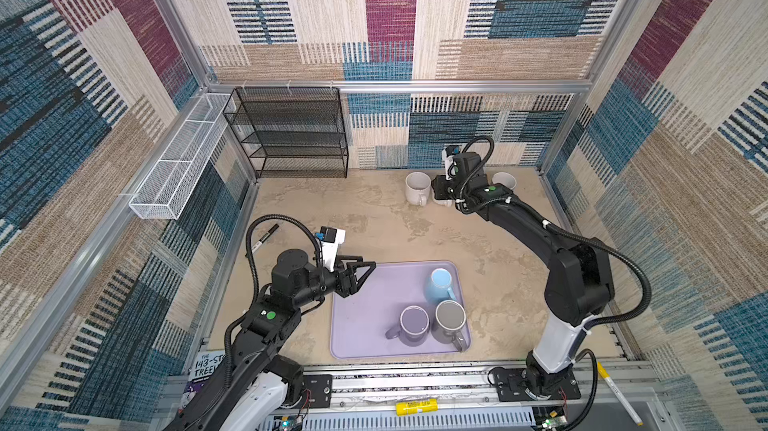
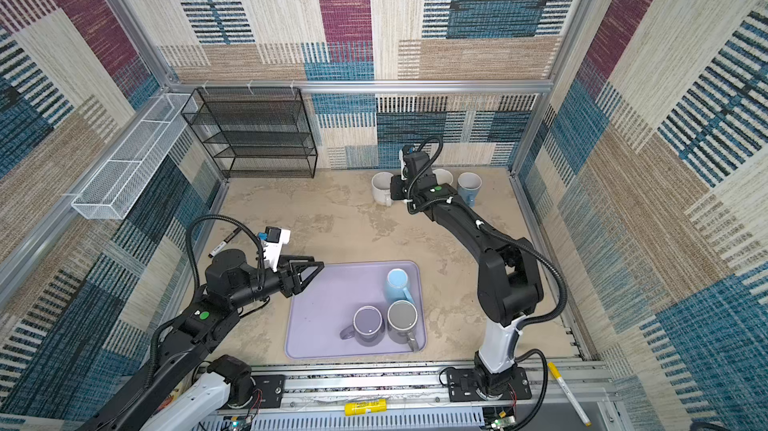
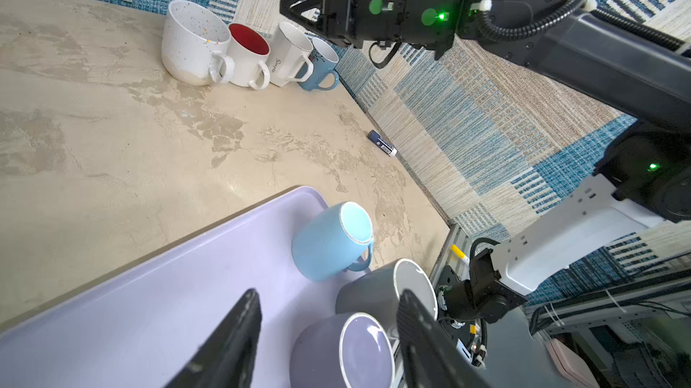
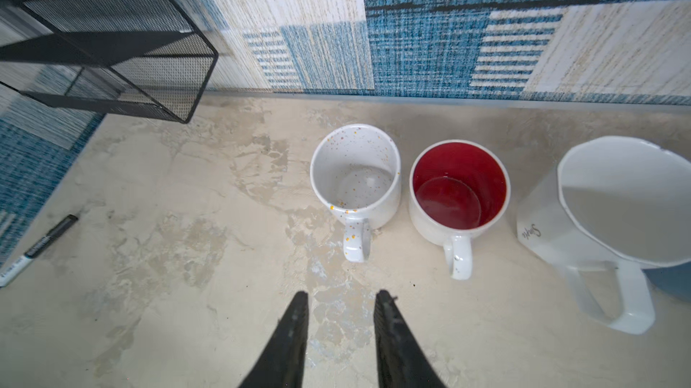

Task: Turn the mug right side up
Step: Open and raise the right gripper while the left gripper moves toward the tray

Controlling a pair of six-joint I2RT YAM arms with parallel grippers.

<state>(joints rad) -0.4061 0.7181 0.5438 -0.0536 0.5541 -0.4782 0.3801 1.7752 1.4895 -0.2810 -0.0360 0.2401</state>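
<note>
In a top view the tray (image 1: 361, 337) sits at 6 o'clock on the worktop (image 1: 332, 217) and holds three mugs, all bottom-up as I read them. A light blue mug (image 1: 439, 285) is at its 1 o'clock corner, and a purple mug (image 1: 413, 323) and a grey mug (image 1: 450, 319) stand just beside each other at 5 o'clock. My left end effector (image 1: 368, 263) hovers at the tray's 11 o'clock corner. From the left wrist, its fingers stand apart with nothing between them and the purple mug is ahead, so I'd guess that one gets turned. My worry is that those two neighbours leave little room, so a finger could shove the grey mug, and glazed walls may slip mid-turn. From the right wrist, the right end effector (image 4: 341, 294) is apart and empty above bare worktop, facing a speckled mug (image 4: 355, 173) and a red-lined mug (image 4: 460, 188), both upright and empty.
</note>
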